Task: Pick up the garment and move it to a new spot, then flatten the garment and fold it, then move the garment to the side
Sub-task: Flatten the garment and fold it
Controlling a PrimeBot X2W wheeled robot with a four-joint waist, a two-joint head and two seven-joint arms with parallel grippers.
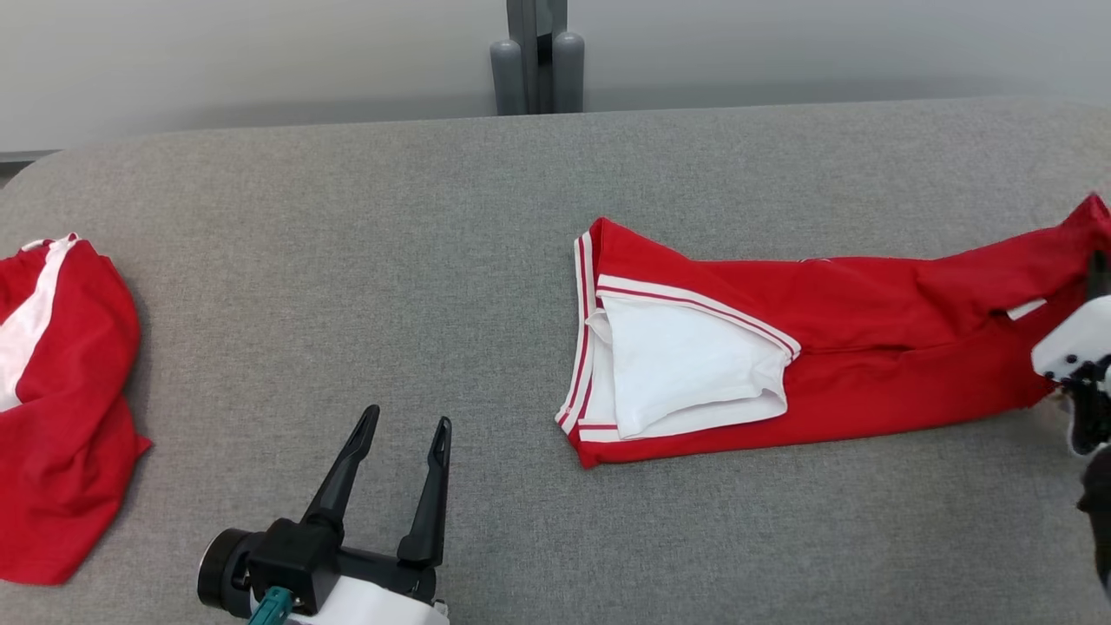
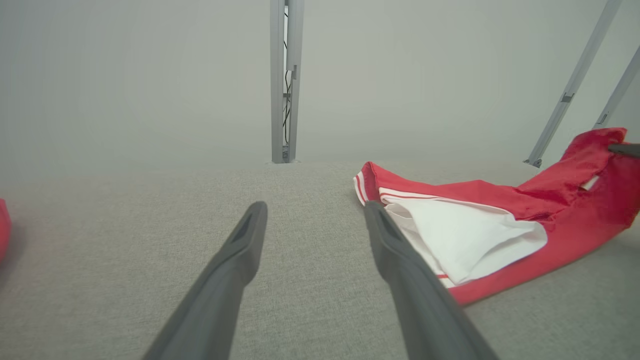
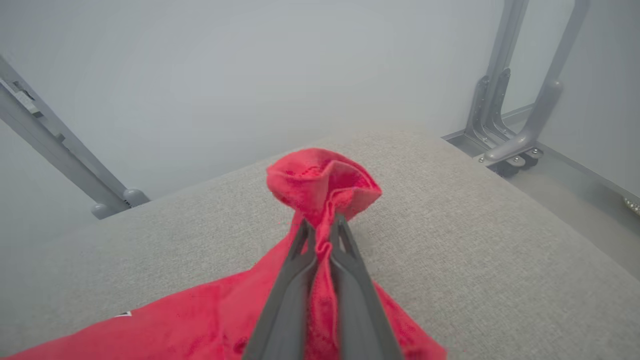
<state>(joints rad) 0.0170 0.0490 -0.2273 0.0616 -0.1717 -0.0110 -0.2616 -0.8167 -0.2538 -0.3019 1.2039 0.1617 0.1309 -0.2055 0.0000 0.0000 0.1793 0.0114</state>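
Pinching the bunched end of the red garment [image 1: 868, 347], right gripper [image 3: 322, 227] is clamped tight; left gripper [image 1: 409, 415] hovers spread wide, empty.

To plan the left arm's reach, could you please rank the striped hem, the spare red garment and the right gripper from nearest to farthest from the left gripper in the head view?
1. Striped hem, just right of the left gripper.
2. Spare red garment, left edge of the table.
3. Right gripper, far right, shut on the garment.
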